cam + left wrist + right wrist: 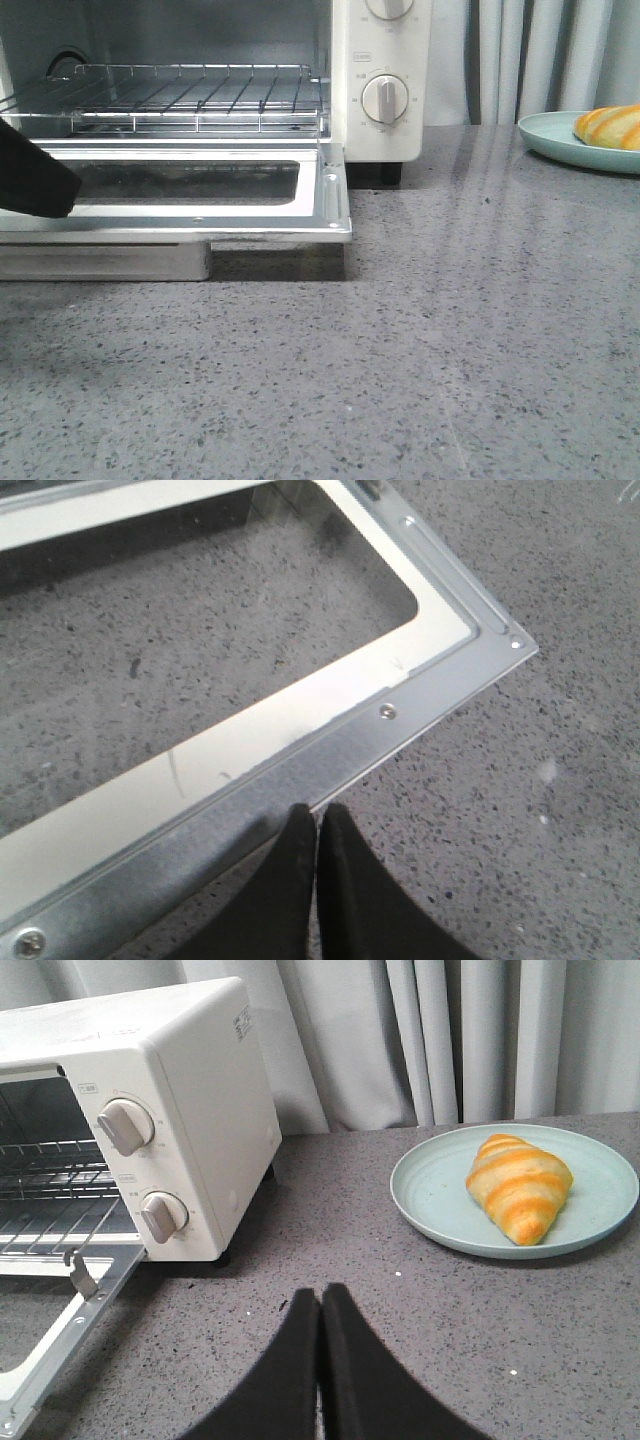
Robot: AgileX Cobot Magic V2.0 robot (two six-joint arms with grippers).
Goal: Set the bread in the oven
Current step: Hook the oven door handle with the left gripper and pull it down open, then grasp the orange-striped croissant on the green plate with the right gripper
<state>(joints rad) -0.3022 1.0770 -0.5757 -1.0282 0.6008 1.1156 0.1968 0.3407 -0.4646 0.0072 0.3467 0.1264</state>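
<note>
The white oven [380, 60] stands at the back left with its glass door [200, 215] dropped open and its wire rack [190, 95] bare; it also shows in the right wrist view [190, 1110]. The bread [518, 1186], golden with cream stripes, lies on a pale green plate [430, 1195], seen at the right edge of the front view [610, 125]. My left gripper [318, 815] is shut and empty, its tips at the door's front edge [400, 720]; its dark body shows at the left of the front view [35, 175]. My right gripper [321, 1298] is shut and empty over the counter, short of the plate.
A grey speckled counter [450, 330] spreads in front of the oven and plate. Pale curtains [450, 1030] hang behind. Two round dials [385, 98] sit on the oven's right panel. The plate [555, 135] sits at the counter's far right.
</note>
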